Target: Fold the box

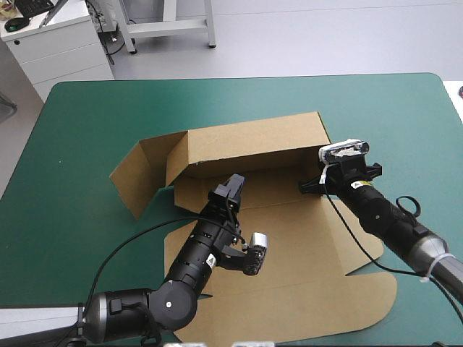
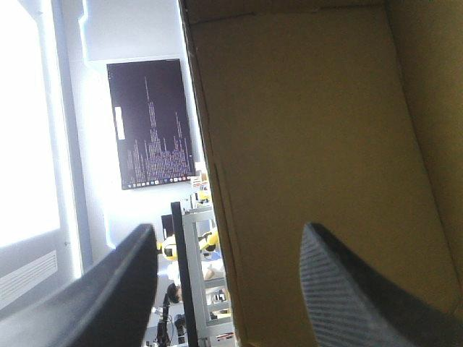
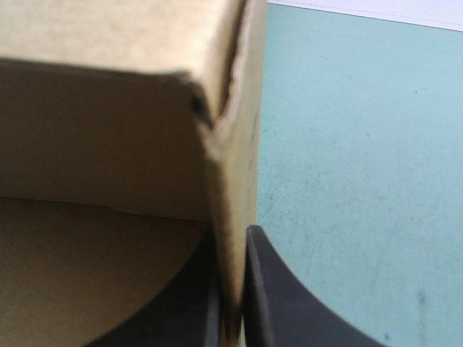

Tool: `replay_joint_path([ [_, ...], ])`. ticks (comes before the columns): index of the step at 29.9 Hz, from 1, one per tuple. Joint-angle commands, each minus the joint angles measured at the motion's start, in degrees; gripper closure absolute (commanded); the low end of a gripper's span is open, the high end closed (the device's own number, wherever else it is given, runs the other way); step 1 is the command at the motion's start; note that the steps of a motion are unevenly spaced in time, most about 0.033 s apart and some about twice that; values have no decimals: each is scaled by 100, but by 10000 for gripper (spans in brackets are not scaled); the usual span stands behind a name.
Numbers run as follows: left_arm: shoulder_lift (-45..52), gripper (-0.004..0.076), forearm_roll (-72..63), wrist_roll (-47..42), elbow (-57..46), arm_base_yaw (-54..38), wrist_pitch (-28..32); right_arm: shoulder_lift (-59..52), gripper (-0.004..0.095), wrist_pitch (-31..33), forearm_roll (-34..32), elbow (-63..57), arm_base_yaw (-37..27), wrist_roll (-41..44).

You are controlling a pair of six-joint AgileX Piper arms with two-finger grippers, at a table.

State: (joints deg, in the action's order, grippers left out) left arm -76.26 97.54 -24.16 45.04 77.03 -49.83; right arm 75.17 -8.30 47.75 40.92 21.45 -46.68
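Box of brown cut board (image 1: 289, 246) lies mid-table on the teal-green table cover (image 1: 87, 116). Its near panel is flat, and its far wall and left-hand flap are raised.

Left arm enters from the table's near left corner, its forearm slanting forward over the flat panel. The left gripper of two black curved fingers (image 1: 233, 185) reaches toward the left part of the raised far wall.

Right arm crosses the box's near right corner, and the right gripper (image 1: 309, 185) meets the right end of the raised far wall.

Only the left wrist view shows the left gripper (image 2: 228, 230) spread wide. A raised board edge stands between its fingers, one finger on the inner-face side and one outside.

Only the right wrist view shows the right gripper (image 3: 231, 238) pinching the wall's board just below a folded corner, with teal-green cover beyond.
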Motion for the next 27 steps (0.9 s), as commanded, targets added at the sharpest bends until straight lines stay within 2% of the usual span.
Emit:
replay_joint_path([
  [1, 156, 363, 533, -45, 129, 130, -513, 84, 917, -378, 55, 468, -12, 13],
  [2, 156, 416, 474, -45, 129, 130, -525, 146, 917, -348, 55, 535, -12, 13],
  [5, 156, 737, -3, 102, 157, 130, -527, 226, 917, -323, 81, 637, -12, 13],
  [7, 156, 707, -661, 499, 282, 130, -443, 231, 917, -335, 81, 649, -12, 13],
  [13, 166, 710, -3200, 2339, 1446, -328, -222, 231, 917, -350, 81, 649, -12, 13],
  [18, 156, 710, -6375, 4313, 3107, -1604, -660, 231, 917, -350, 70, 649, -12, 13],
  [23, 156, 710, -8126, 4749, 4409, -3382, -972, 231, 917, -350, 70, 649, -12, 13],
  [27, 156, 710, -9509, 4749, 4770, -5107, -934, 231, 917, -350, 70, 649, -12, 13],
])
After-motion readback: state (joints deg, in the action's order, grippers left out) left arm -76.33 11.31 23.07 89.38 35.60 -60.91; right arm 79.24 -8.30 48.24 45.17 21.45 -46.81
